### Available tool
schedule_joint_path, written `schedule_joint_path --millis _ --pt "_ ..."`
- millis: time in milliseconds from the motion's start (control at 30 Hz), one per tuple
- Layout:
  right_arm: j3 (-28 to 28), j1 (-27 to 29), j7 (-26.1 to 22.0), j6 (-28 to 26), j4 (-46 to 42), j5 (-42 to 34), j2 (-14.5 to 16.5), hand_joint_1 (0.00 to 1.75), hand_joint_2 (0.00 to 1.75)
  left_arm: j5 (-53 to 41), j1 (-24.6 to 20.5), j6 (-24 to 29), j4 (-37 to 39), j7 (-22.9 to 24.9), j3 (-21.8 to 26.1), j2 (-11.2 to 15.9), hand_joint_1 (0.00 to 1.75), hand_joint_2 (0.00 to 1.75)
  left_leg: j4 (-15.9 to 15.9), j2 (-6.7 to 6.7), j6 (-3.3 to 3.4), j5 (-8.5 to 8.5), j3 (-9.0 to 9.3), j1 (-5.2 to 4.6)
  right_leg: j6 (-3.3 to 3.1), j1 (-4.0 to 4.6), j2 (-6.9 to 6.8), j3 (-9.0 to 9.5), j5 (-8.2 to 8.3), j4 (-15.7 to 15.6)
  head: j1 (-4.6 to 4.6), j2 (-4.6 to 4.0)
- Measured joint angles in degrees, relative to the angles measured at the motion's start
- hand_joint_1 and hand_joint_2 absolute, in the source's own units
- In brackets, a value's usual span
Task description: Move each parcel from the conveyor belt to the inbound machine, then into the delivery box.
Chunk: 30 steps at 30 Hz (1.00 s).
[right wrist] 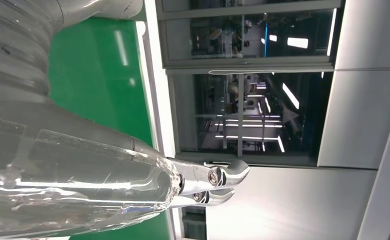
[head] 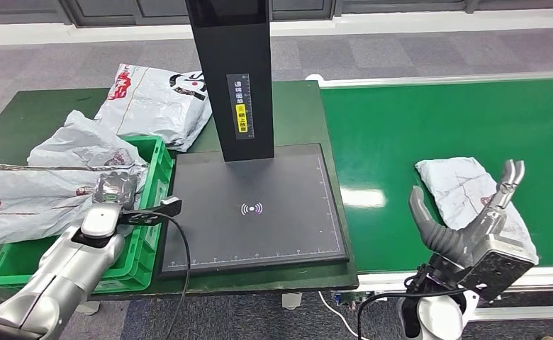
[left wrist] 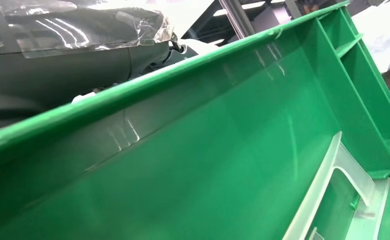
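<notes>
My right hand is closest, at the lower right of the head view. Its fingers are spread wide and hold nothing. It hangs just over the near end of a grey parcel lying on the green conveyor belt. I think it is spread like that so it can grab the bag next.

My left hand is at the lower left, by the wall of the green delivery box. I cannot tell if it is holding anything.

In the middle is the black inbound machine, flat and ready for scanning.

Two bags rest in the box already. Farther back, another bag lies on the table.
</notes>
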Motion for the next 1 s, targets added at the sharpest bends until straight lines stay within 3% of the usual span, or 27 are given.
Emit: schedule_joint_path --millis 100,400,633,900,1000 --pt "0.0 0.0 0.0 0.3 0.0 0.1 0.0 0.0 1.75 -0.1 -0.3 0.3 0.3 0.1 0.2 -0.2 0.02 1.75 0.0 0.0 -0.02 0.02 0.02 0.0 -0.02 0.0 0.0 0.01 -0.01 0.0 0.0 0.0" --pt "-0.1 0.6 0.8 0.3 -0.4 0.6 0.0 0.0 1.75 5.2 -0.4 9.1 0.0 -1.5 5.1 -0.7 0.0 1.75 0.0 0.01 -0.2 0.31 0.2 0.03 -0.2 0.12 0.05 -0.45 0.26 0.0 0.0 0.0" --pt "-0.1 1.1 0.9 0.7 -0.7 1.2 0.0 0.0 1.75 8.5 -1.8 10.2 -2.5 -1.9 12.5 -0.9 0.0 1.75 0.0 0.03 -0.2 0.31 -0.03 0.03 -0.21 0.14 0.08 -0.71 0.27 0.0 0.0 0.0" --pt "-0.1 1.1 1.0 1.4 -0.7 1.8 0.1 0.0 1.75 6.6 -1.8 13.0 -3.5 1.2 14.7 -0.8 0.0 1.75 0.0 0.03 -0.2 0.31 -0.26 0.03 -0.21 0.14 0.09 -0.92 0.27 0.0 0.0 0.0" --pt "-0.1 1.0 1.0 1.8 -0.7 2.2 0.2 0.0 1.75 5.1 -1.9 13.5 -3.9 3.1 15.1 -0.5 0.0 0.44 0.0 0.03 -0.21 0.31 -0.31 0.04 -0.21 0.14 0.09 -0.97 0.27 0.0 0.0 0.0"
